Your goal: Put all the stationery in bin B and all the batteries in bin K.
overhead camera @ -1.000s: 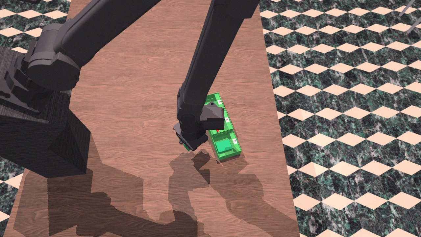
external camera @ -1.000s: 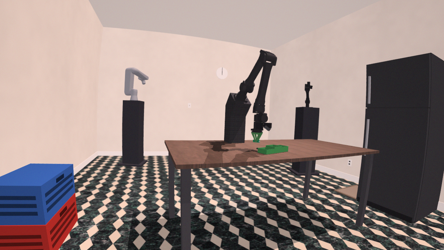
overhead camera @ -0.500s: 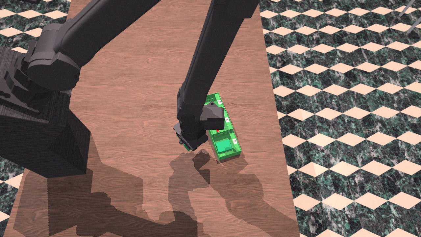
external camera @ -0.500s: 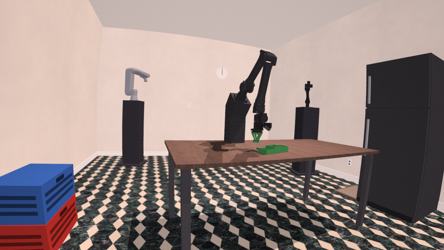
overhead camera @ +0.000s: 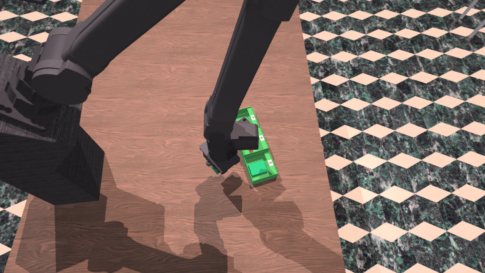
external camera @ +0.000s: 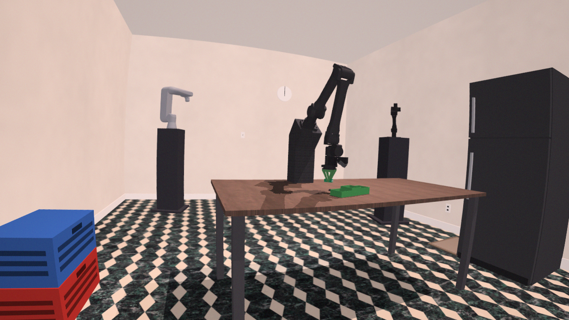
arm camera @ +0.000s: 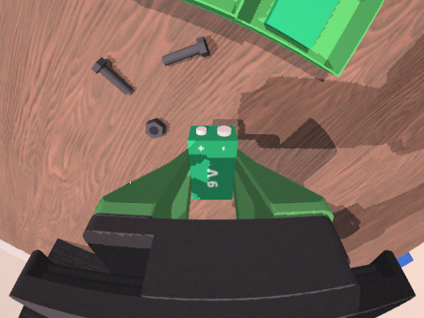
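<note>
My gripper [arm camera: 212, 156] has green fingers and is shut on a green 9V block battery [arm camera: 212, 162], held above the table beside the bins. It also shows in the top view [overhead camera: 215, 168] and in the exterior view [external camera: 328, 178]. A row of three joined green bins [overhead camera: 258, 146] stands on the table. The bin marked B [arm camera: 321, 3] holds a green pad [arm camera: 304, 2]. The far bin is partly hidden by my arm.
Two dark bolts [arm camera: 186, 53] [arm camera: 113, 76] and a dark nut [arm camera: 155, 127] lie on the table under the gripper, near the bins' long side. The arm's dark pedestal [overhead camera: 40, 142] stands at the table's left. The table edge runs right of the bins.
</note>
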